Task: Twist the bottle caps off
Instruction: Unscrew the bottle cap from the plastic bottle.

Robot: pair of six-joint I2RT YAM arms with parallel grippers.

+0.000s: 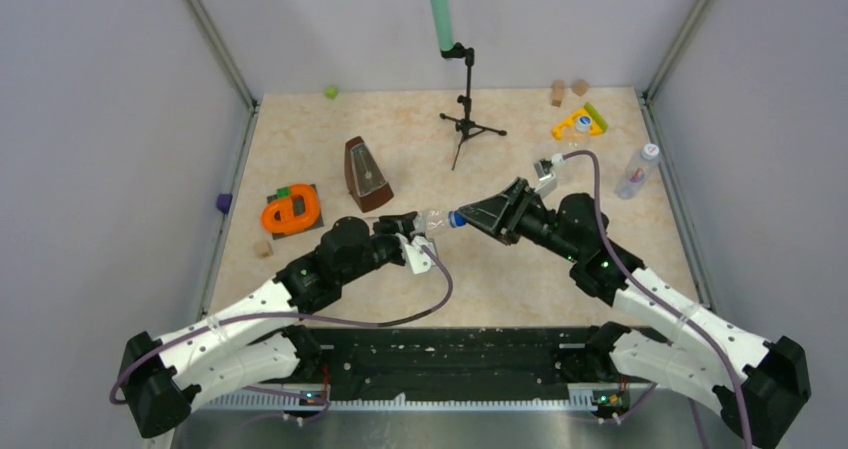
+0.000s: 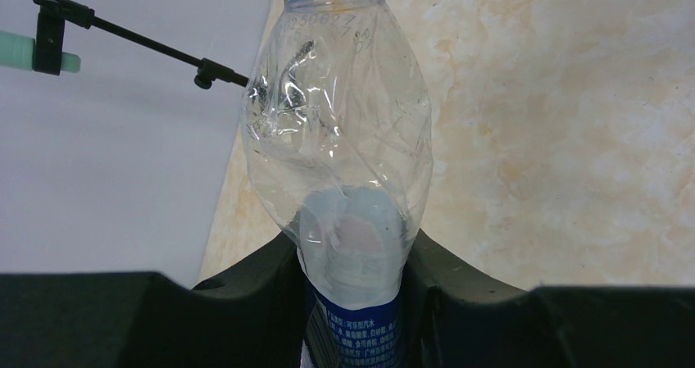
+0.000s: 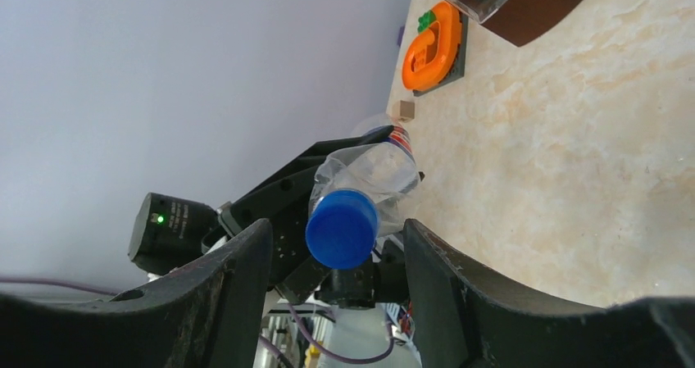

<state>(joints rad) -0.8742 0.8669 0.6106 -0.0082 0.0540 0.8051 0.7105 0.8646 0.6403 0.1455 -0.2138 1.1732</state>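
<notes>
- Top external view: near the centre of the frame, the left gripper point(image 1: 413, 237) and right gripper point(image 1: 468, 216) meet above the table point(image 1: 520, 289).
- Left wrist view: the left jaws are clamped on the label of a crumpled clear bottle point(image 2: 340, 138), whose neck points to the top of the frame.
- Right wrist view: at lower centre, the dark blue cap point(image 3: 342, 229) sits on that bottle, between the right jaws. They stand apart, with a gap on either side.
- Top external view, right side: a second bottle point(image 1: 635, 174) stands on the table.
</notes>
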